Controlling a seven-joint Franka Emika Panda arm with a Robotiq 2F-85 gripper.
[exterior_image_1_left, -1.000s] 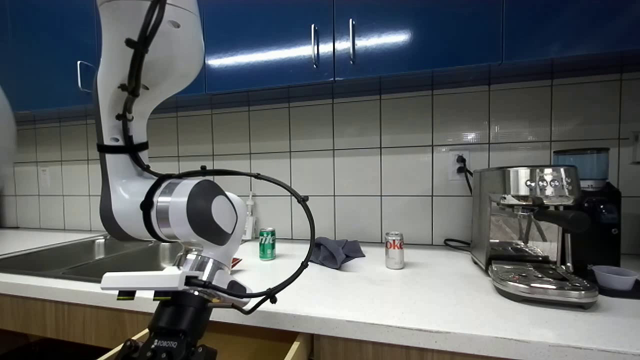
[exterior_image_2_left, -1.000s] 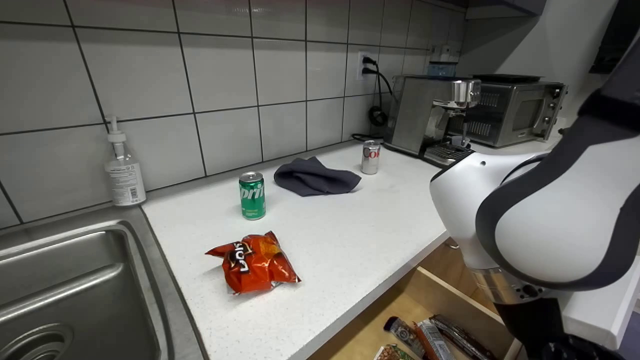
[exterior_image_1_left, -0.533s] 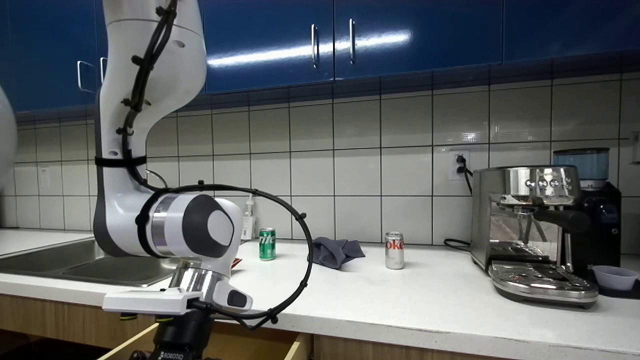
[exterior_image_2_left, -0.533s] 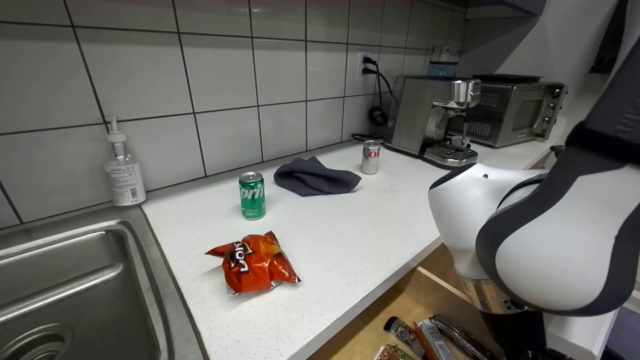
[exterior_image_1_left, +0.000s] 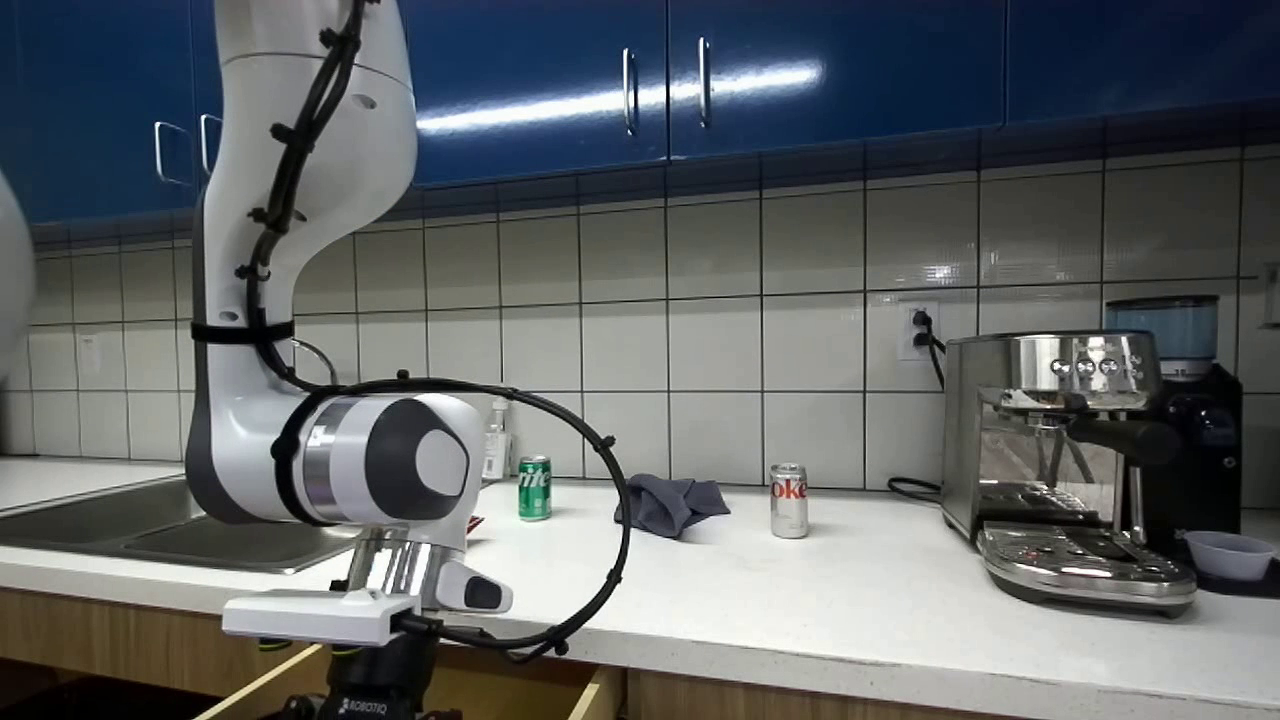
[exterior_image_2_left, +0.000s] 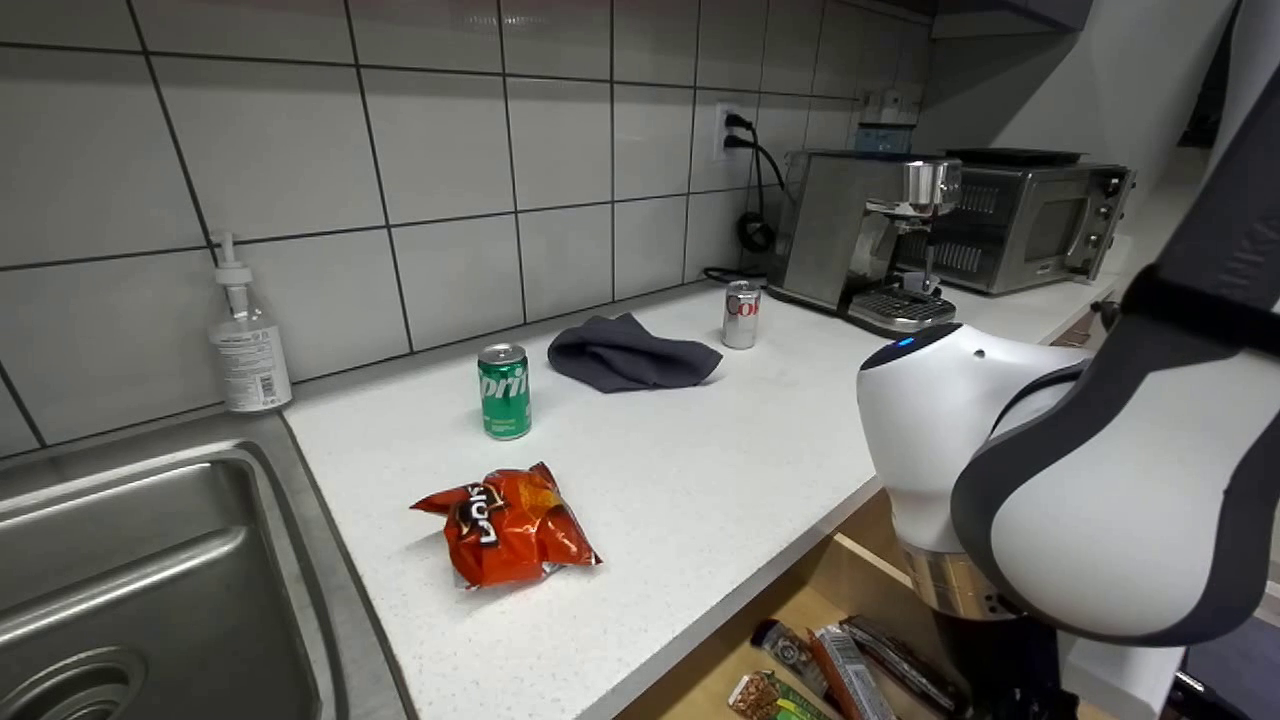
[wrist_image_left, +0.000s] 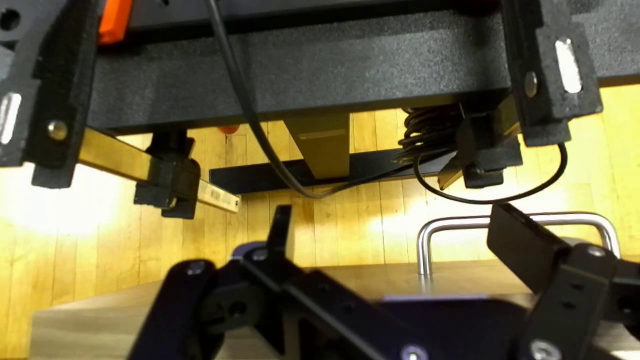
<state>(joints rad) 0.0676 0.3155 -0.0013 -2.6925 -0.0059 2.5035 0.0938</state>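
Note:
My gripper (wrist_image_left: 397, 235) stands open in the wrist view, nothing gripped between its fingers. A metal handle (wrist_image_left: 450, 223) sticks out from the wooden drawer front (wrist_image_left: 395, 274). The right finger (wrist_image_left: 522, 250) overlaps this handle; whether they touch, I cannot tell. In both exterior views the drawer (exterior_image_1_left: 598, 692) is pulled out below the counter, and the fingertips are hidden or cut off. Inside the drawer (exterior_image_2_left: 900, 572) lie several packets, among them a green-and-brown one (exterior_image_2_left: 768, 697) and an orange-and-silver one (exterior_image_2_left: 850, 672).
On the counter (exterior_image_2_left: 660, 480) are a red chip bag (exterior_image_2_left: 515, 530), a green can (exterior_image_2_left: 504, 392), a dark cloth (exterior_image_2_left: 630, 355), a silver can (exterior_image_2_left: 741, 315) and a coffee machine (exterior_image_1_left: 1050, 380). A dark metal frame (wrist_image_left: 310, 70) with a hanging cable (wrist_image_left: 240, 95) faces the drawer.
The arm has come down, then shifted slightly right in an exterior view. In the last half second the drawer's packets have moved a little up and left, as though the drawer slid inward.

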